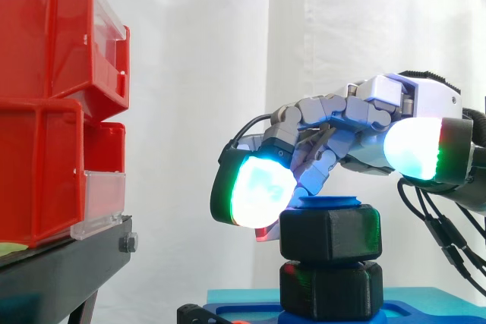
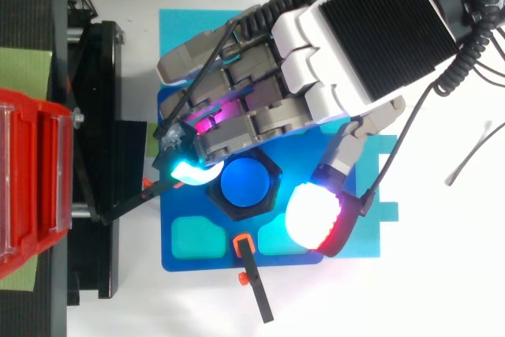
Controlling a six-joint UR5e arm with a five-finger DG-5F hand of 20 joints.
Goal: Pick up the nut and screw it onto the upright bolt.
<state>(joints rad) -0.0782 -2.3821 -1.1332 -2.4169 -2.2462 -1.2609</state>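
No text, label, number or sign can be read on anything in the side view or the top view.

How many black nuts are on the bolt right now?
2. The upper nut sits near the top of the blue bolt; the lower nut is directly beneath it, at the blue base. The hand may hide more nearby.
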